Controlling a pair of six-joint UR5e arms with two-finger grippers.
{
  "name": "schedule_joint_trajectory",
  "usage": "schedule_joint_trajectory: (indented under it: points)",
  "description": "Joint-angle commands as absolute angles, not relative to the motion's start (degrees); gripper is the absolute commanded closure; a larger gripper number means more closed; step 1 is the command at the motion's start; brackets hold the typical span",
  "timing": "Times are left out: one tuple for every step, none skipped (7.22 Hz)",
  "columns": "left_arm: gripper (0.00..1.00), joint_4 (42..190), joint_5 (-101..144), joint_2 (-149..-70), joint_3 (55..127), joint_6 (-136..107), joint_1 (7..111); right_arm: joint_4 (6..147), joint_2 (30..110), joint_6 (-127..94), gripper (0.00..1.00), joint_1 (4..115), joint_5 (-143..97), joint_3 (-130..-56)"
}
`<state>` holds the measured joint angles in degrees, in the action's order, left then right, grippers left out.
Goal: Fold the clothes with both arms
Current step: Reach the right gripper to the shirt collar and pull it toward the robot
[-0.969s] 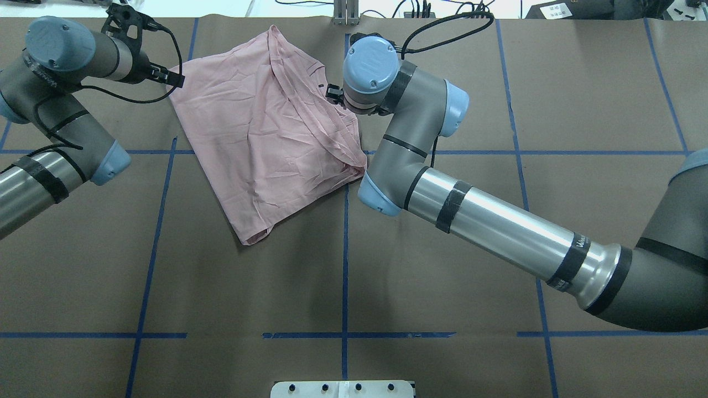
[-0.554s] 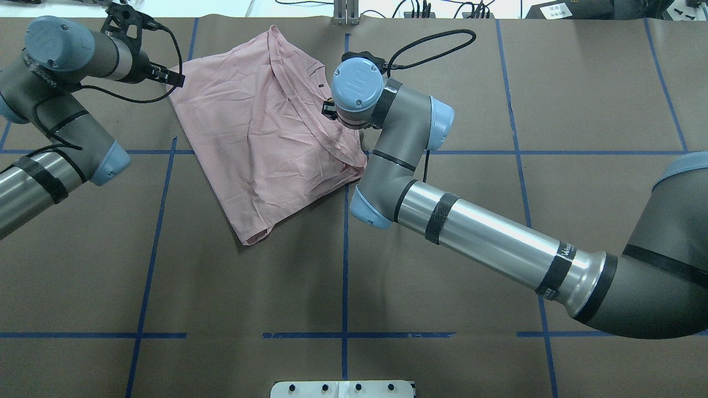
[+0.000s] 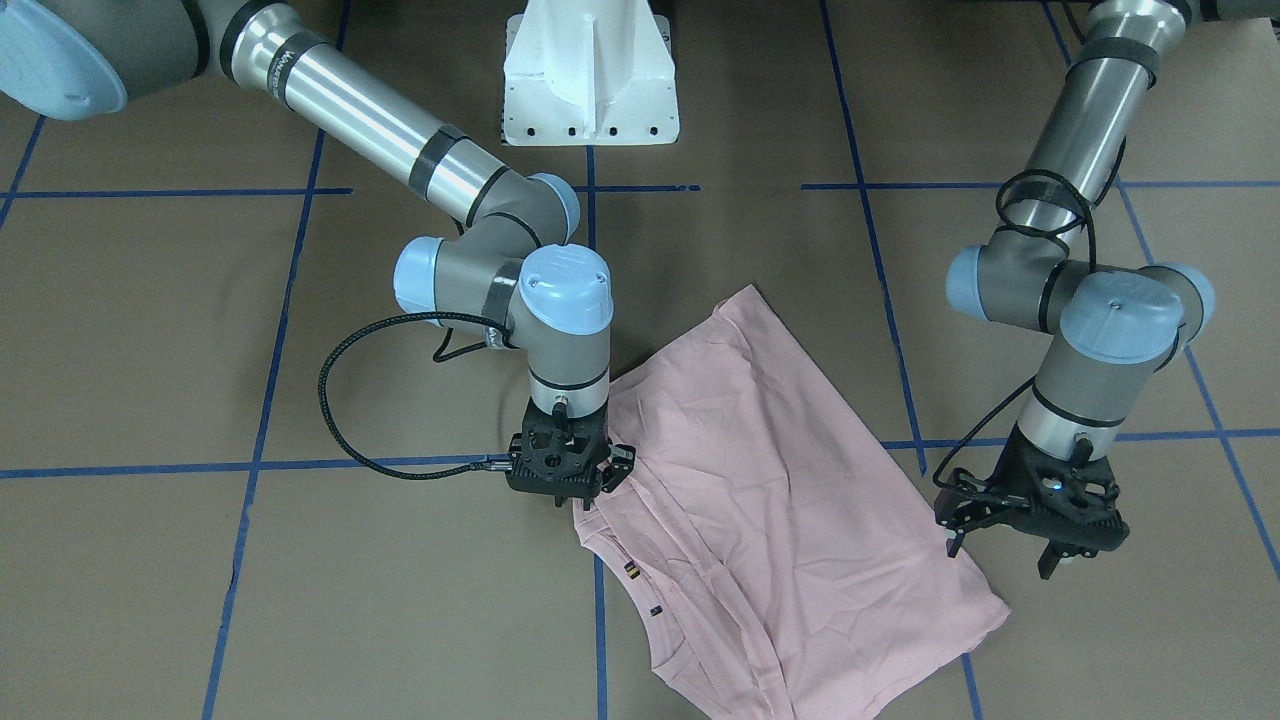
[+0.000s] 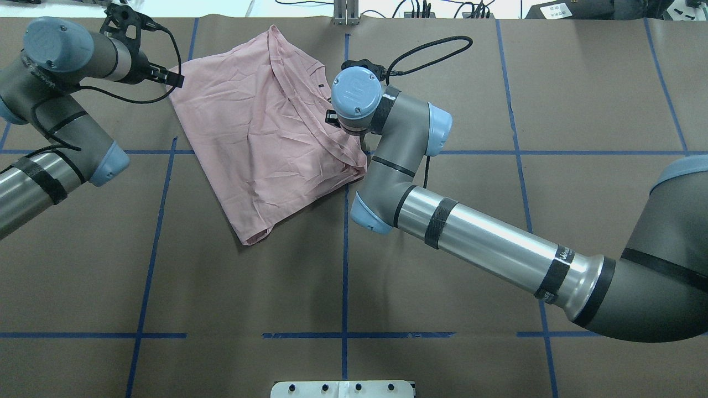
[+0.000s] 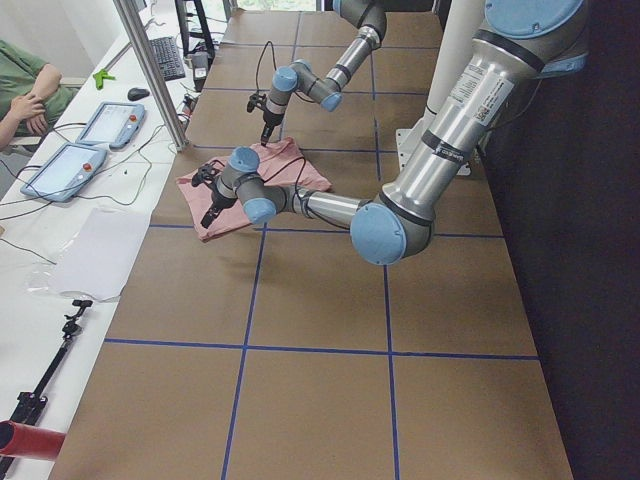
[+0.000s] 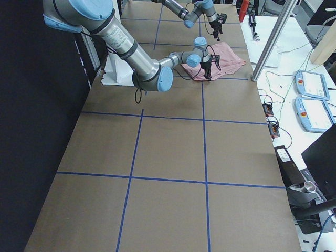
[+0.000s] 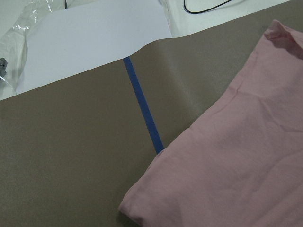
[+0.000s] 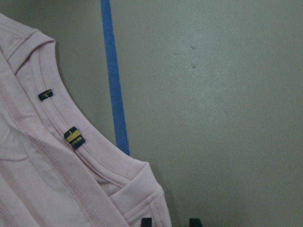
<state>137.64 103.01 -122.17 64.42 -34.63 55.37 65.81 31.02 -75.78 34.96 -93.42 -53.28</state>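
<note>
The pale pink T-shirt (image 4: 260, 138) lies loosely folded with its plain side up at the far left-centre of the table; it also shows in the front view (image 3: 790, 500). Small dark tags (image 8: 74, 137) sit on its collar edge. My right gripper (image 3: 572, 497) points down at the shirt's edge near the collar. In the right wrist view its fingertips (image 8: 147, 221) stand apart, one at the cloth's corner, and nothing is held. My left gripper (image 3: 1000, 555) is open and empty just off the shirt's opposite corner, which shows in the left wrist view (image 7: 236, 165).
The white pedestal base (image 3: 590, 70) stands at the robot's side of the table. Blue tape lines (image 4: 345, 265) cross the brown table cover. Cables and a metal post (image 4: 345, 11) sit at the far edge. Tablets (image 5: 100, 125) and a seated person are beyond it.
My right wrist has moved along the shirt's edge towards the robot and slightly left in the overhead view. The left arm and the shirt have not moved.
</note>
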Motion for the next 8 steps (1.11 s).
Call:
schedule_joint_trajectory:
  points:
    - [0.00, 137.6, 103.0, -122.2, 64.4, -34.5, 55.5, 65.7, 30.9, -75.8, 0.65, 34.7, -93.2, -53.3]
    - [0.00, 137.6, 103.0, -122.2, 64.6, -34.5, 55.5, 65.7, 30.9, -75.8, 0.67, 34.4, -93.2, -53.3]
    - [0.00, 137.6, 103.0, -122.2, 64.5, -34.5, 55.5, 65.7, 30.9, -76.1, 0.70, 34.3, -93.2, -53.3]
    - [0.00, 137.6, 103.0, -122.2, 64.6, -34.5, 55.5, 65.8, 30.9, -76.3, 0.80, 34.2, -93.2, -53.3]
    - [0.00, 137.6, 103.0, -122.2, 64.9, -34.5, 55.5, 65.8, 30.9, -76.4, 1.00, 34.2, -93.2, -53.3]
    - [0.00, 137.6, 103.0, -122.2, 64.9, -34.5, 55.5, 65.8, 30.9, -76.6, 1.00, 34.2, -93.2, -53.3]
    - [0.00, 137.6, 103.0, -122.2, 65.0, -34.6, 55.5, 65.8, 31.0, -76.5, 1.00, 34.2, -93.2, -53.5]
    - [0.00, 137.6, 103.0, -122.2, 65.0, -34.6, 55.5, 65.9, 31.4, -76.6, 1.00, 34.2, -93.2, -54.6]
